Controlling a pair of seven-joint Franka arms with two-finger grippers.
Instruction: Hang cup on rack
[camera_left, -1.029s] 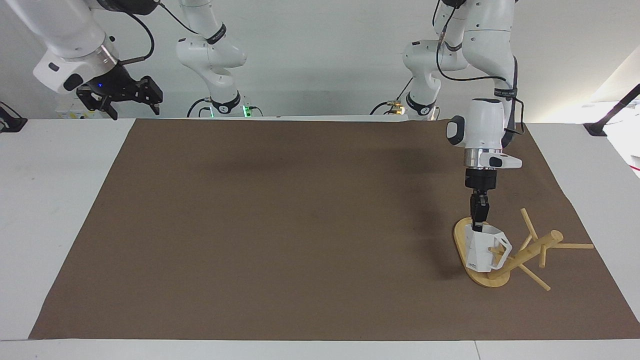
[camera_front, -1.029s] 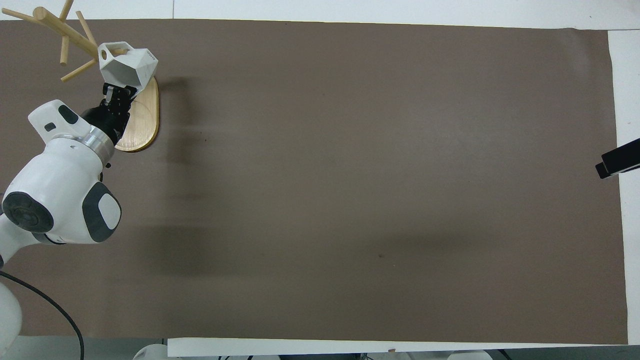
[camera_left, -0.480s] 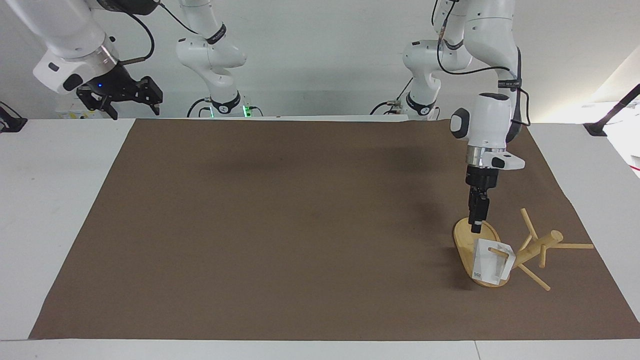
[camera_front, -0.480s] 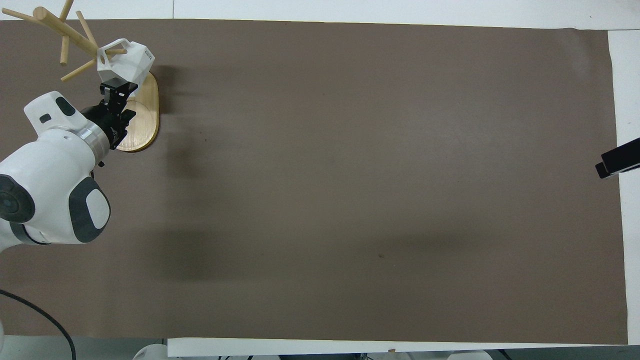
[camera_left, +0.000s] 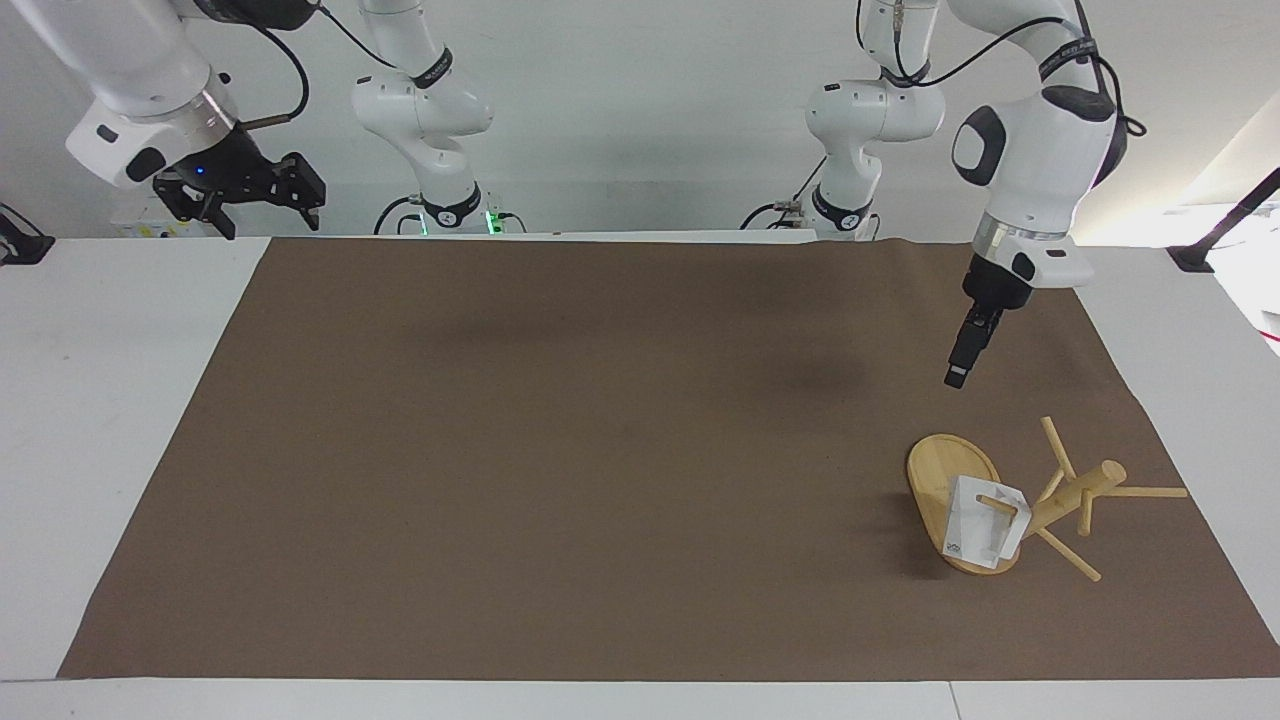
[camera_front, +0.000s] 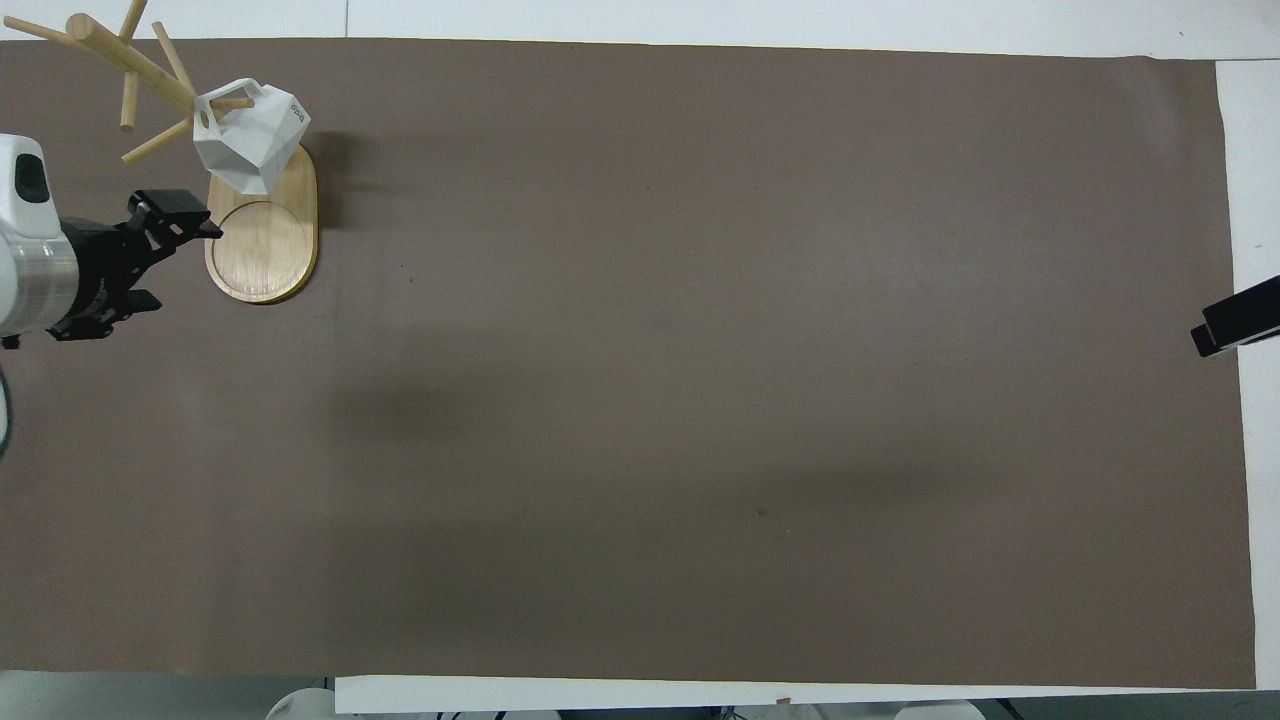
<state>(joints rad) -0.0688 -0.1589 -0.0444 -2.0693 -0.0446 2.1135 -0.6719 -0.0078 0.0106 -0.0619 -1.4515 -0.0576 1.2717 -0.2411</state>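
The white faceted cup (camera_left: 975, 520) hangs by its handle on a lower peg of the bamboo rack (camera_left: 1080, 490), over the rack's oval base (camera_left: 935, 480), at the left arm's end of the table. In the overhead view the cup (camera_front: 250, 135) hangs above the end of the base (camera_front: 262, 250) farther from the robots. My left gripper (camera_left: 957, 377) is open, empty and raised above the mat, apart from the cup; it also shows in the overhead view (camera_front: 200, 215) beside the base. My right gripper (camera_left: 262, 205) waits open and high over the table's edge near its own base.
A brown mat (camera_left: 600, 450) covers most of the white table. Black clamps sit on the table's edges, one at each arm's end (camera_left: 20, 245) (camera_left: 1200, 255); a fingertip of my right gripper shows in the overhead view (camera_front: 1235, 325).
My left gripper let go of the cup, which swung down and now hangs on the peg. The gripper then rose and drew back toward the robots. The right arm has not moved.
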